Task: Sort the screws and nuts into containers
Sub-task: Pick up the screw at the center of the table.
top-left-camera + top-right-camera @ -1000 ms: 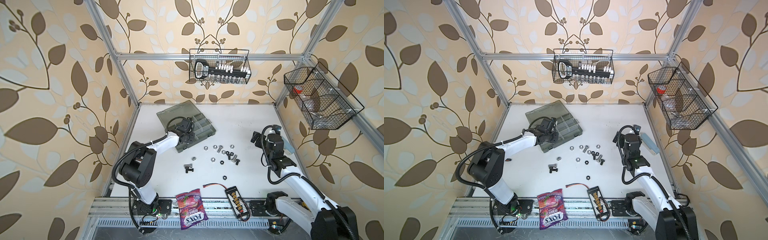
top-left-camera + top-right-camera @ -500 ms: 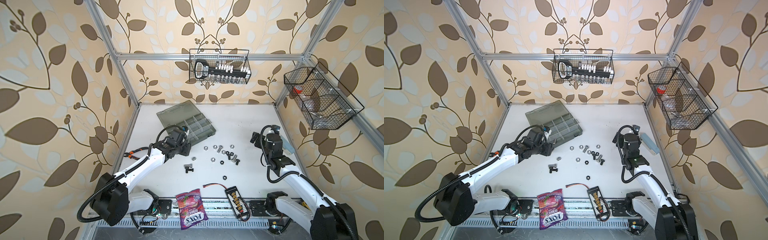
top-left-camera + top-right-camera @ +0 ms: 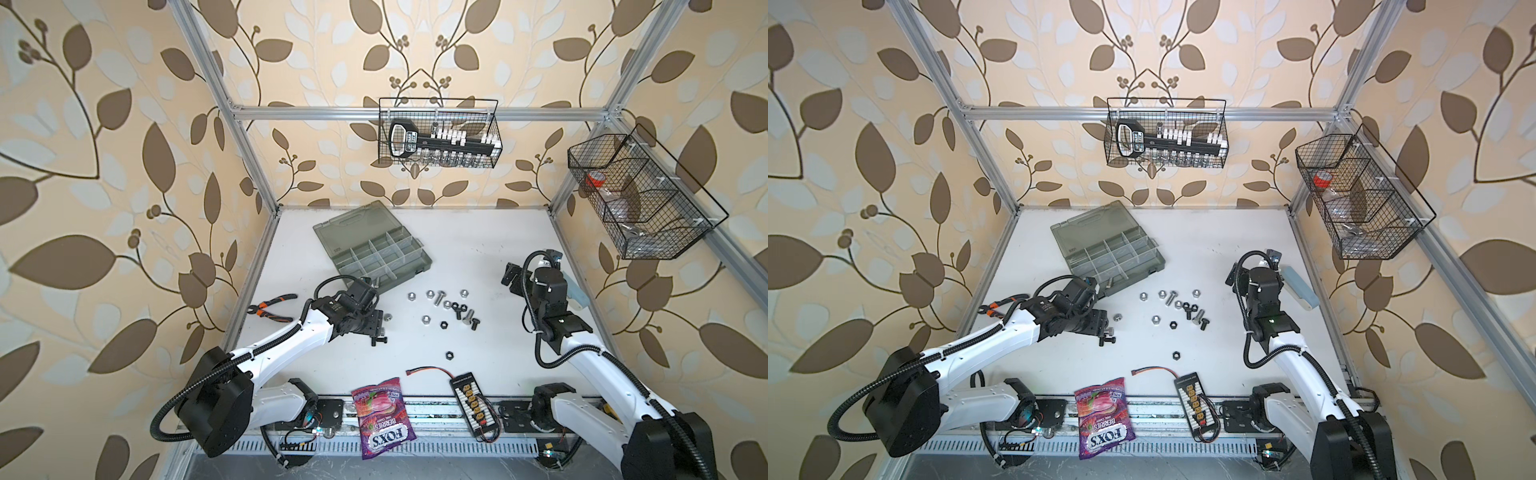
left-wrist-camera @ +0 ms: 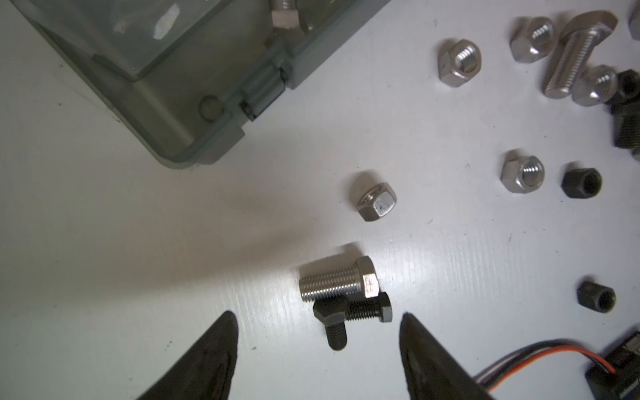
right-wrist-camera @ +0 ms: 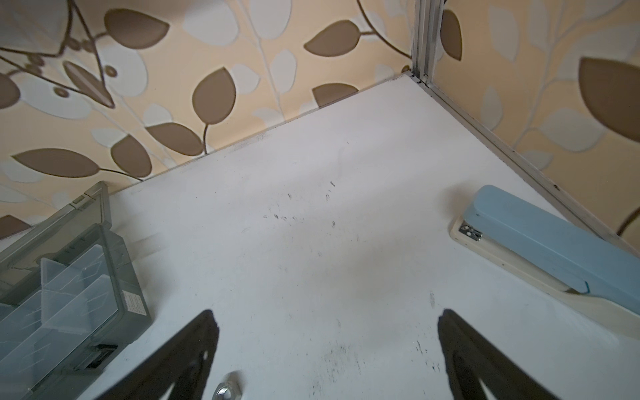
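Left gripper (image 4: 315,322) and right gripper (image 5: 327,317) both spread, holding nothing.
Low in the left wrist frame, two black screws (image 4: 367,311) touch a silver screw (image 4: 336,282) by the left tips; nuts (image 4: 377,201) scatter beyond at right; the case (image 4: 162,104), upper left, holds one screw (image 4: 284,15).

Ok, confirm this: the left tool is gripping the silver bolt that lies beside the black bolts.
Not gripping. The left wrist view shows the left tool open and empty; the silver bolt lies loose beside the black bolts.
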Motion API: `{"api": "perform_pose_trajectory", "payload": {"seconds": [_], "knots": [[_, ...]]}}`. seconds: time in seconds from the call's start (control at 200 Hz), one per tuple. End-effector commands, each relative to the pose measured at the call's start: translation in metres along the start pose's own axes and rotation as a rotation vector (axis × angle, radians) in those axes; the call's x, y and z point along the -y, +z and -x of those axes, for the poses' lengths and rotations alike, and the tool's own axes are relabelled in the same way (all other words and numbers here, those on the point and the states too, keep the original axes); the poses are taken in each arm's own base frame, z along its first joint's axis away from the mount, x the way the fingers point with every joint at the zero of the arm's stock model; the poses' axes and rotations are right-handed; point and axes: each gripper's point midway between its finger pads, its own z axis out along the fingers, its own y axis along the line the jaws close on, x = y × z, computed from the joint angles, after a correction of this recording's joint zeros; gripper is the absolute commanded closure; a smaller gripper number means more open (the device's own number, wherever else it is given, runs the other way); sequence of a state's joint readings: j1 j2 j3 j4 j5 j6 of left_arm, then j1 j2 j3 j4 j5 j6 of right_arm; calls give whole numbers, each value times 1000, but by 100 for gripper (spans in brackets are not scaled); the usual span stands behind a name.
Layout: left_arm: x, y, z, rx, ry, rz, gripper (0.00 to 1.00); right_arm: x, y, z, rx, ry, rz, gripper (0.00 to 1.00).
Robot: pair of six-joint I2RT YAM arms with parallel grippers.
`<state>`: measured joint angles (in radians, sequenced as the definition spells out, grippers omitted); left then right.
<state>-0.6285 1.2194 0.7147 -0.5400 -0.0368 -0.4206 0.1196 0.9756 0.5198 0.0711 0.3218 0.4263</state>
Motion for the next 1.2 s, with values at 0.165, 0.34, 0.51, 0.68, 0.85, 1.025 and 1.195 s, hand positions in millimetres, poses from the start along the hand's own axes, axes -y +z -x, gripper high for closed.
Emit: {"api": "perform_pose_trajectory", "payload": {"seconds": [0.165,0.34,0.51,0.68,0.85,1.025,1.195], "knots": [[-9,8,-19,-82,-11,127,26,1,-2,0,0,4,-3,0],[-3,15,-10,-62,0,119,27,0,-2,0,3,7,-1,1],[2,25,-3,-68,24,119,27,1,-3,0,3,5,-5,0],[2,30,-1,-76,40,135,27,2,-3,2,9,4,-11,0],[2,31,0,-73,41,137,27,2,-2,1,5,4,-13,0],[-5,38,1,-64,16,183,33,1,-1,-1,0,3,-7,0],[-14,34,18,13,-11,252,36,0,-2,0,1,5,0,0]]}}
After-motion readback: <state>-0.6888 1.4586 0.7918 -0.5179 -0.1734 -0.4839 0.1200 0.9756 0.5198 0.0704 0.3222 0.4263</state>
